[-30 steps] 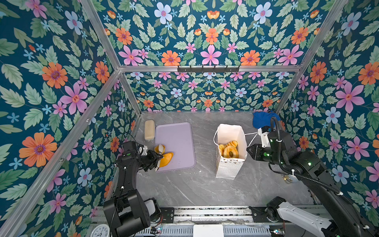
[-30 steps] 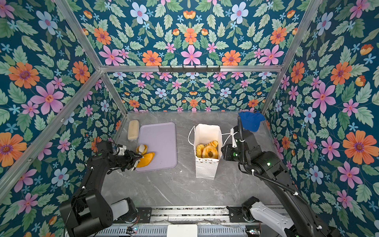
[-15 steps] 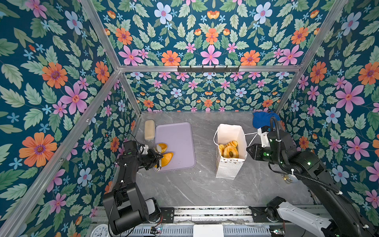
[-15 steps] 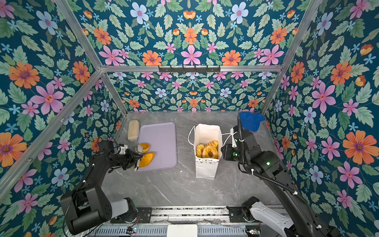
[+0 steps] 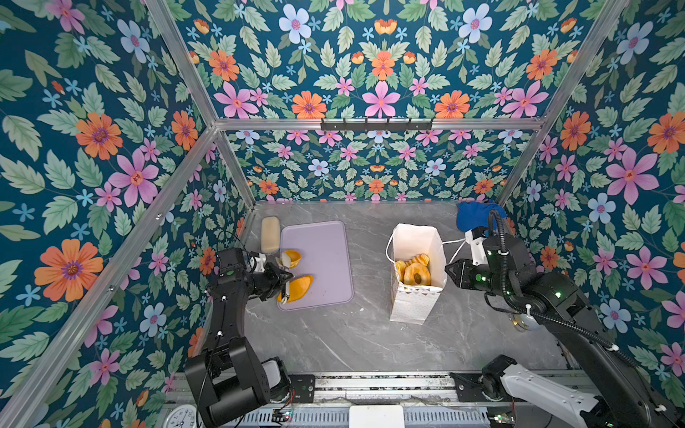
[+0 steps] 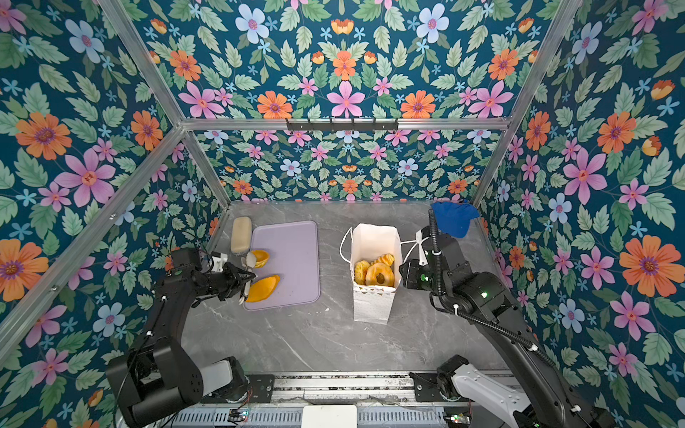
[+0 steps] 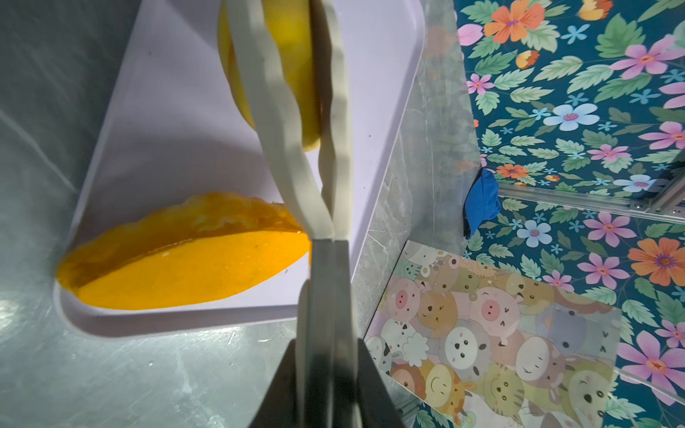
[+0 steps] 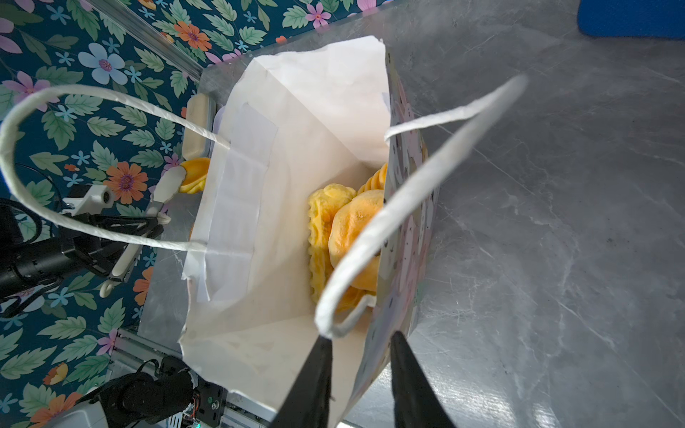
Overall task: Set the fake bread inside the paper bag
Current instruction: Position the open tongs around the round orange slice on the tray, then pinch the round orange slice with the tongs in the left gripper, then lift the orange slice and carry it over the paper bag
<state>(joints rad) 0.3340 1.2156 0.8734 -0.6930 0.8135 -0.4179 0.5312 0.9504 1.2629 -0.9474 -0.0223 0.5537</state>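
Orange loaf (image 5: 298,288) is lying eight-to-two o'clock; our left gripper (image 5: 284,260) is holding tongs that pinch the tart (image 5: 293,256); for the right gripper (image 8: 359,337) we cannot tell.

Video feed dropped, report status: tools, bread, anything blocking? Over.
Left tool looks clamped on tongs gripping small tart at purple tray edge. Right tool astride paper bag wall, jaws apart. One loaf on tray, other pastries bagged. Nothing between tray and bag.

Left wrist view: tongs in left tool (image 7: 287,15) cover part of pastry (image 7: 300,66), both cut off at picture top; grip unclear. Right wrist view: handle (image 8: 370,237) and bag (image 8: 281,155) wall hide much bread (image 8: 348,222); right tool (image 8: 357,339) fingers run off bottom, pinch unclear; cap (image 8: 630,18) clipped by picture edge.
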